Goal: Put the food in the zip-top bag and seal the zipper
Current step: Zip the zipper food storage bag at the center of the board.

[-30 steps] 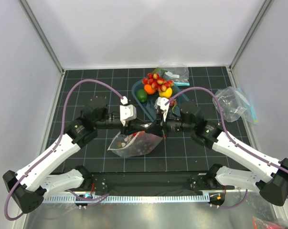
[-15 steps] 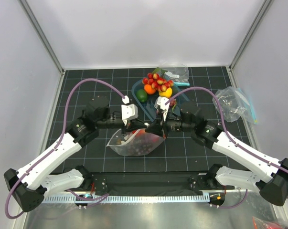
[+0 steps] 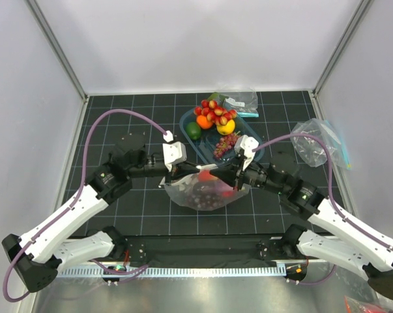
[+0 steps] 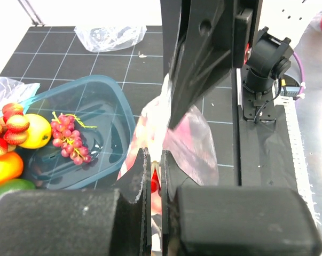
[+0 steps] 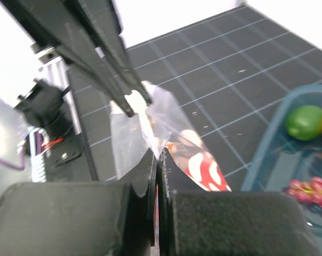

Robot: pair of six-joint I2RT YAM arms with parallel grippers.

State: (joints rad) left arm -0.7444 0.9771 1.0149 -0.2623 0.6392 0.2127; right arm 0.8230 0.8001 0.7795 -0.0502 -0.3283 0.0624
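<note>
Nothing printed can be read: the zip-top bag (image 3: 203, 197) shows only its white dots, and a pale tag on the plain clear bag (image 3: 243, 98) behind the blue tray (image 4: 96, 109) is too small to read. The dotted bag hangs over the middle of the black gridded mat (image 3: 118, 117), just in front of the tray and pinched from both sides. The left gripper (image 4: 154, 165) has its fingers pressed together on the film near the mouth, and the right gripper (image 5: 156, 159) is clamped on the same edge just beside it, the two claw tips almost meeting.

The food (image 3: 208, 190) sits inside the bag as red and dark shapes. Glare and crumpled plastic blur them, so the separate pieces cannot be told apart. The zipper is hidden between the fingers and folds, and I cannot tell whether it is pressed closed.

In the tray lie a reddish grape bunch (image 4: 70, 141), a lemon (image 4: 35, 130), strawberries (image 4: 14, 116) and a lime (image 5: 306, 121). An orange (image 4: 0, 166) is cut off at the left wrist view's edge. A second plain bag (image 3: 317, 140) lies at the mat's right side, partly off the mat
</note>
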